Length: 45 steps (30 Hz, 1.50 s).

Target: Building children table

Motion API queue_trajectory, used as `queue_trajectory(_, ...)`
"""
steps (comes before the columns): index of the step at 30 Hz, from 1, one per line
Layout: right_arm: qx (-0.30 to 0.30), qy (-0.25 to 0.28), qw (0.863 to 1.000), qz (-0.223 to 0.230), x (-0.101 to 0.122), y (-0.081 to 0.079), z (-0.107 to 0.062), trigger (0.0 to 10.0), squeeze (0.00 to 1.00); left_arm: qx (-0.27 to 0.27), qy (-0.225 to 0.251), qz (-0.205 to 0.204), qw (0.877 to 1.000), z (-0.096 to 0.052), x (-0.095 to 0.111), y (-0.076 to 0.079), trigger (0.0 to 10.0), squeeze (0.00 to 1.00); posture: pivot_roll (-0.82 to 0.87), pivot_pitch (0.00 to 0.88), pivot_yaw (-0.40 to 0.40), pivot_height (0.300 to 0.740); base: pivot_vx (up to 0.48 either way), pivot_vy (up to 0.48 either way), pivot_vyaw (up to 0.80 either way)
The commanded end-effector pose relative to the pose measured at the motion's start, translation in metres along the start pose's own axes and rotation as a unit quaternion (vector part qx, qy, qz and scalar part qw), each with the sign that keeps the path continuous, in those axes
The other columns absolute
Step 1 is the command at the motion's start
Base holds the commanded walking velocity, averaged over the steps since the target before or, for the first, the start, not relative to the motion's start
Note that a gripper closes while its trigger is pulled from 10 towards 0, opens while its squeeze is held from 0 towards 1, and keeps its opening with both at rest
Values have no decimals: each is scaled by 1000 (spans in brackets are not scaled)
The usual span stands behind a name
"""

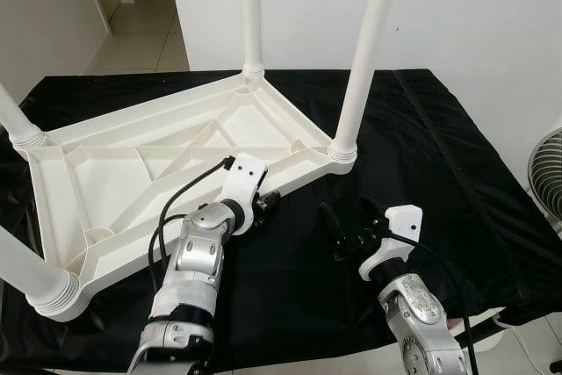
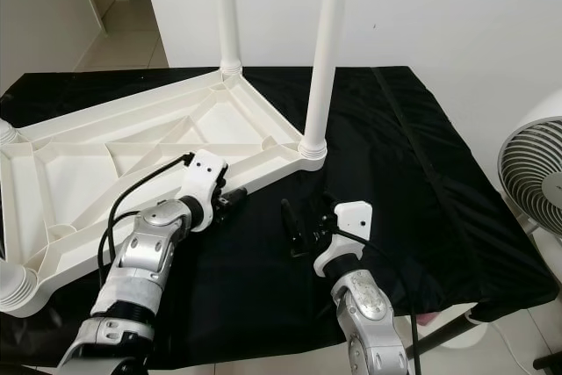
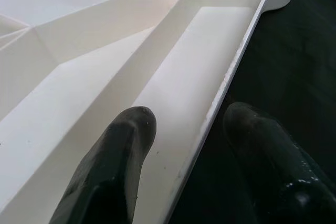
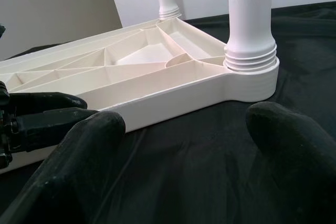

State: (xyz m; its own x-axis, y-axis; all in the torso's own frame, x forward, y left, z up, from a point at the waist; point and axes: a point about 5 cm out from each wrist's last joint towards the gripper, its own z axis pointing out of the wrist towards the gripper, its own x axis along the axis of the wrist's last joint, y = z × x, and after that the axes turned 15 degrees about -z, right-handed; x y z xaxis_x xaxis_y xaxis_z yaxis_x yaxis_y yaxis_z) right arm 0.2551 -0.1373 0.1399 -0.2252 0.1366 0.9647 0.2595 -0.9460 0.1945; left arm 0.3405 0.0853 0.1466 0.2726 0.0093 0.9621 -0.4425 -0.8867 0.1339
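one upturned white tabletop (image 1: 167,160), four legs (image 1: 364,50) fitted; left gripper (image 3: 184,129) jaws straddled its rim, right gripper (image 1: 349,236) jaws apart over black cloth (image 1: 439,173).

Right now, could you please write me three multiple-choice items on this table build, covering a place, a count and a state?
1. Where is the left gripper?
A. at the tabletop's near rim
B. on the fan
C. around a leg

2. How many legs stand in the tabletop?
A. two
B. three
C. four

3. The right gripper is
A. shut on a leg
B. open over the black cloth
C. shut on the rim

Answers: 1 A, its fingers straddle the rim; 2 C, one at each corner; 3 B, its fingers are apart, holding nothing.
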Motion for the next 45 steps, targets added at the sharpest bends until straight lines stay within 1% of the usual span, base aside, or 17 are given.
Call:
queue_trajectory(1, 3, -5, 1000, -2, -3, -1, -2, 10000, 0, 81, 17, -3, 997, -2, 0, -8, 10000, 0, -9, 60, 39, 740, 0, 0, 0)
queue_trajectory(9, 6, -1, 1000, -2, -2, -1, 0, 10000, 0, 110, -19, 16, 994, -15, -8, -19, 10000, 0, -4, 55, 37, 740, 0, 0, 0)
queue_trajectory(16, 2, 1, 1000, -1, 0, -1, 1, 10000, 0, 191, -48, 14, 980, -19, -22, -35, 10000, 0, -6, 65, 40, 740, 0, 0, 0)
queue_trajectory(17, 0, 1, 1000, 0, 0, -1, 1, 10000, 0, 217, -53, 19, 975, -21, -24, -39, 8471, 0, -7, 67, 41, 740, 0, 0, 0)
queue_trajectory(18, 0, 1, 1000, 0, 0, -1, 1, 10000, 0, 217, -53, 19, 975, -21, -24, -39, 8471, 0, -7, 67, 41, 740, 0, 0, 0)
queue_trajectory(19, -2, 0, 1000, 0, 0, 0, 1, 10000, 0, 231, -52, 19, 971, -21, -24, -41, 3686, 0, -11, 70, 39, 740, 0, 0, 0)
queue_trajectory(20, -3, 0, 1000, 0, 0, 0, 0, 10000, 0, 239, -46, 17, 970, -20, -22, -40, 0, 0, -11, 70, 39, 740, 0, 0, 0)
queue_trajectory(25, -6, 0, 1000, 0, 0, 1, 1, 10000, 0, 234, -30, 5, 972, -16, -16, -30, 0, 0, -8, 74, 33, 740, 0, 0, 0)
queue_trajectory(27, -6, 1, 1000, 1, 1, 1, 3, 10000, 0, 218, -15, 1, 976, -9, -8, -15, 0, 0, 3, 76, 26, 740, 0, 0, 0)
queue_trajectory(32, -4, 4, 1000, 3, 2, -1, 6, 10000, 0, 193, -7, 6, 981, -2, -2, 0, 0, 0, 6, 75, 24, 740, 0, 0, 0)
queue_trajectory(33, -2, 5, 1000, 4, 2, -2, 7, 10000, 0, 173, -2, 11, 985, 1, 1, 9, 2510, 0, 7, 77, 26, 740, 0, 0, 0)
queue_trajectory(34, -1, 6, 1000, 5, 2, -3, 8, 10000, 0, 155, -2, 15, 988, 3, 2, 15, 10000, 0, 7, 75, 29, 740, 0, 0, 0)
queue_trajectory(37, -1, 7, 1000, 5, 2, -3, 8, 10000, 0, 138, 2, 14, 990, 5, 4, 20, 10000, 0, 7, 75, 29, 740, 0, 0, 0)
queue_trajectory(38, -3, 6, 1000, 5, 2, -2, 8, 10000, 0, 106, 18, 16, 994, 5, 7, 27, 10000, 0, 6, 76, 32, 740, 0, 0, 0)
queue_trajectory(39, -5, 5, 1000, 5, 2, -2, 7, 10000, 0, 68, 32, 3, 997, 4, 10, 34, 10000, 1000, 7, 78, 32, 740, 0, 0, 0)
queue_trajectory(44, -7, 4, 1000, 5, 1, -1, 7, 10000, 0, 16, 50, -8, 999, 1, 14, 42, 10000, 1000, 8, 78, 31, 740, 0, 0, 0)
queue_trajectory(45, -7, 5, 1000, 5, 1, -1, 7, 10000, 0, -7, 62, 6, 998, -1, 17, 46, 10000, 1000, 10, 77, 30, 740, 0, 0, 0)
